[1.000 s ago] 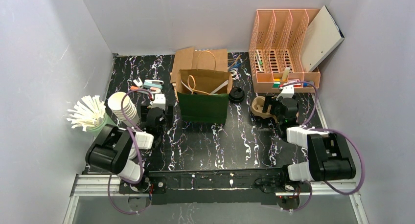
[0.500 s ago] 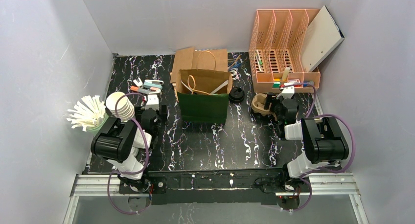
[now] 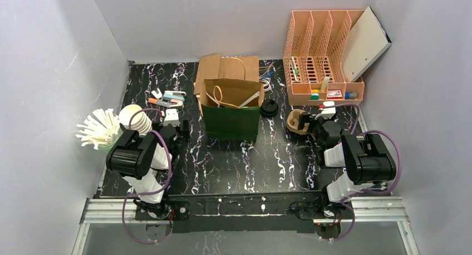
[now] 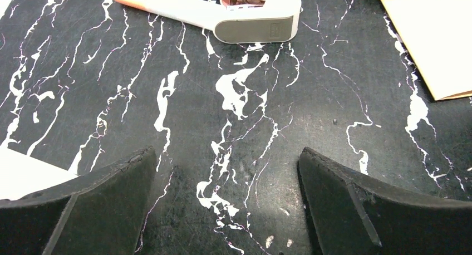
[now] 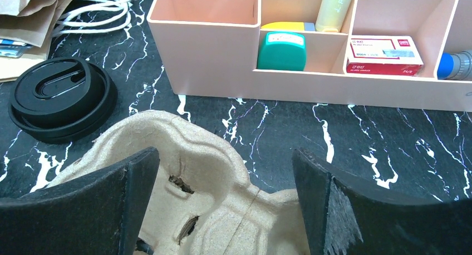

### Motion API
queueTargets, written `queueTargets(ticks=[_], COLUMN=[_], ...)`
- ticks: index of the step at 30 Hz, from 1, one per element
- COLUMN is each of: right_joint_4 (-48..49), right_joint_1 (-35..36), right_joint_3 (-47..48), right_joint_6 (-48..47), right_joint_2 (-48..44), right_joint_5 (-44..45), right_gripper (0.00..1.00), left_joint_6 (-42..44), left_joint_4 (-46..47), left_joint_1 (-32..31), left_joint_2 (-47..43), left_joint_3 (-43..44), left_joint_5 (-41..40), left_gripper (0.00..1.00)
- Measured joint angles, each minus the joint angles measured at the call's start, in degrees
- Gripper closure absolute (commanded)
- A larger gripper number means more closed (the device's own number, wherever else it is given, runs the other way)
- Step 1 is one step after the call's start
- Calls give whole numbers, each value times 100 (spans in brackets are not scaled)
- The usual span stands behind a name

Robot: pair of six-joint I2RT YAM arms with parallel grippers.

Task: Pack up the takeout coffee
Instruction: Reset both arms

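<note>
Sitting right of the open paper bag [image 3: 231, 121], the pulp cup carrier [image 5: 183, 166] lies on the table [image 4: 311, 110] under the right gripper [image 5: 222, 155], with the black lids [image 5: 58, 102] just far-left of it. Jaws spread wide: left finger over the carrier's edge, right finger over bare table, nothing held. Over the last second this arm stayed out over the carrier; the carrier has not shifted. Likely lining up again, so the pickup is not yet made. Left gripper [image 4: 225, 152] gapes fully, empty, over bare table. It has swung left, beside the cup stack [image 3: 136, 120], so cups may be next.
</note>
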Motion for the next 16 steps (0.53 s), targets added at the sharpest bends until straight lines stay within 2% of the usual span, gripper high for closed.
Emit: queueTargets(ticks=[16], right_joint_4=[-9], right_joint_1=[-7], right_joint_3=[9], right_joint_6=[22], right_joint_2=[0], right_joint_5=[2], right_gripper=[2], left_joint_6=[-2], left_joint_4=[57], left_joint_1=[9], left_joint_2=[2], left_joint_3=[0], left_joint_5=[72], left_gripper=[2])
